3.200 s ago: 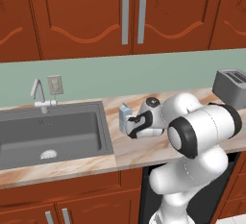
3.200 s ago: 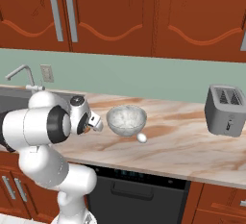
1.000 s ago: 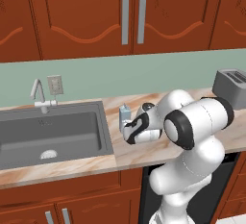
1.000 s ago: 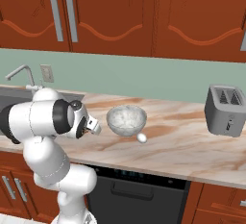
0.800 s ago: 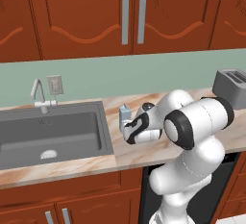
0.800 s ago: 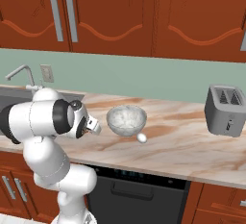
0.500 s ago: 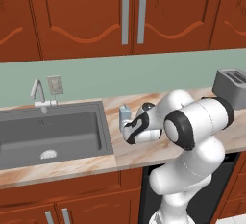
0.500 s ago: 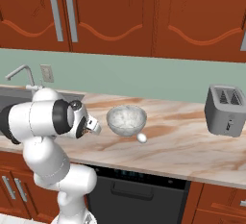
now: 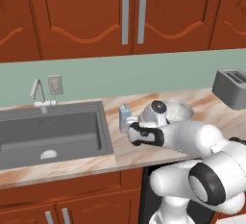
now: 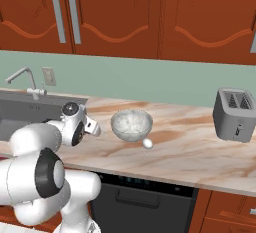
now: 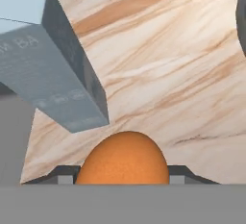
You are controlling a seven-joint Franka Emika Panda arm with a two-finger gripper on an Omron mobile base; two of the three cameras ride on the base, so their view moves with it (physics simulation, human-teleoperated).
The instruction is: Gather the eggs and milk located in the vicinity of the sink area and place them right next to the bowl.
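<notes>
An orange-brown egg [image 11: 122, 158] sits between my gripper's [image 11: 122, 176] two dark finger tips, and the gripper is shut on it, low over the marble counter. The pale blue-grey milk carton [image 11: 48, 59] stands upright just beyond the egg. In the left base view the carton [image 9: 124, 117] stands between the sink [image 9: 48, 131] and the bowl [image 9: 178, 112], with my gripper [image 9: 131, 133] right in front of it. From the right base view, a white egg [image 10: 147, 143] lies against the front right of the bowl [image 10: 131, 124].
A grey toaster [image 10: 234, 113] stands at the far right of the counter. The chrome faucet [image 9: 37, 93] rises behind the sink. Bare marble counter [image 10: 190, 147] stretches between the bowl and the toaster. Wooden cabinets hang overhead.
Since the earliest frames my hand has sunk lower in front of the carton. Over the last second the arm has stayed put while the jaws closed on the orange-brown egg.
</notes>
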